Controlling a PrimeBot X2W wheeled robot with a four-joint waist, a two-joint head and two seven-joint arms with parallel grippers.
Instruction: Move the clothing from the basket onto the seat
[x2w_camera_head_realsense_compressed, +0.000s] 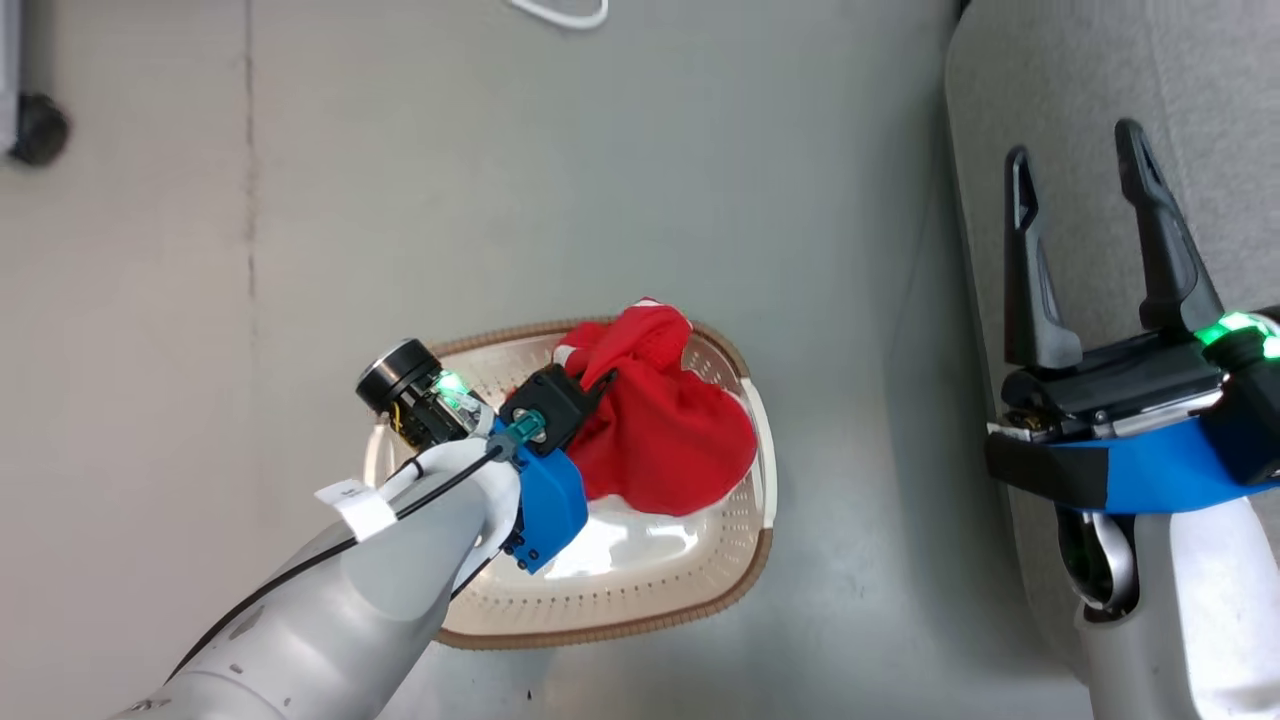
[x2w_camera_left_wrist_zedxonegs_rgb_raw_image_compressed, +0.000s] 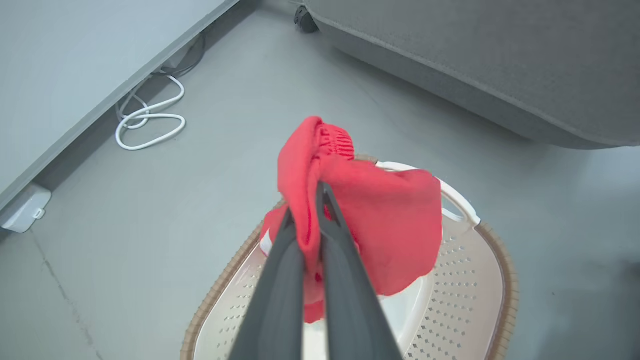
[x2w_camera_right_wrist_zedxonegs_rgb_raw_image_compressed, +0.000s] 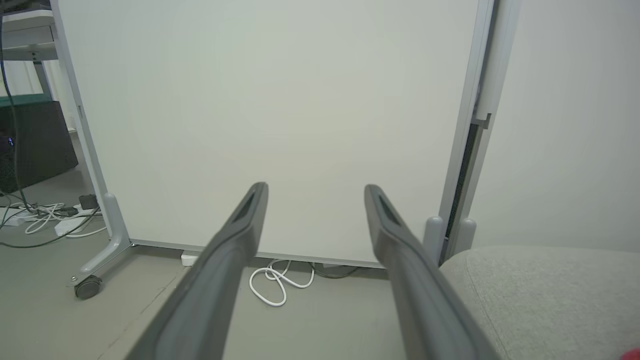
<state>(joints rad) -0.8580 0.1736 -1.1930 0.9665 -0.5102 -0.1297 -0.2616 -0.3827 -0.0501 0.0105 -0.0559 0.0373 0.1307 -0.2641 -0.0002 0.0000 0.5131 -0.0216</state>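
Observation:
A red piece of clothing (x2w_camera_left_wrist_zedxonegs_rgb_raw_image_compressed: 395, 220) hangs bunched above the basket (x2w_camera_left_wrist_zedxonegs_rgb_raw_image_compressed: 505, 280), a cream perforated tub with a brown woven rim. My left gripper (x2w_camera_left_wrist_zedxonegs_rgb_raw_image_compressed: 306, 205) is shut on a fold of it near a gathered elastic edge. From the head camera, my left wrist (x2w_camera_head_realsense_compressed: 545, 410) reaches over the basket (x2w_camera_head_realsense_compressed: 600, 620), with the clothing (x2w_camera_head_realsense_compressed: 670, 430) draped beside it and its lower part in the tub. My right gripper (x2w_camera_head_realsense_compressed: 1075, 160) stands open with nothing in it over the edge of the light grey seat (x2w_camera_head_realsense_compressed: 1200, 80). In the right wrist view its fingers (x2w_camera_right_wrist_zedxonegs_rgb_raw_image_compressed: 250, 205) spread wide.
The seat (x2w_camera_left_wrist_zedxonegs_rgb_raw_image_compressed: 500, 60) lies just beyond the basket across a strip of grey floor. A pale partition panel (x2w_camera_right_wrist_zedxonegs_rgb_raw_image_compressed: 275, 100) on castors stands ahead, with a white cable (x2w_camera_right_wrist_zedxonegs_rgb_raw_image_compressed: 270, 285) coiled at its foot. A sliver of red (x2w_camera_right_wrist_zedxonegs_rgb_raw_image_compressed: 632, 355) shows on the seat's corner.

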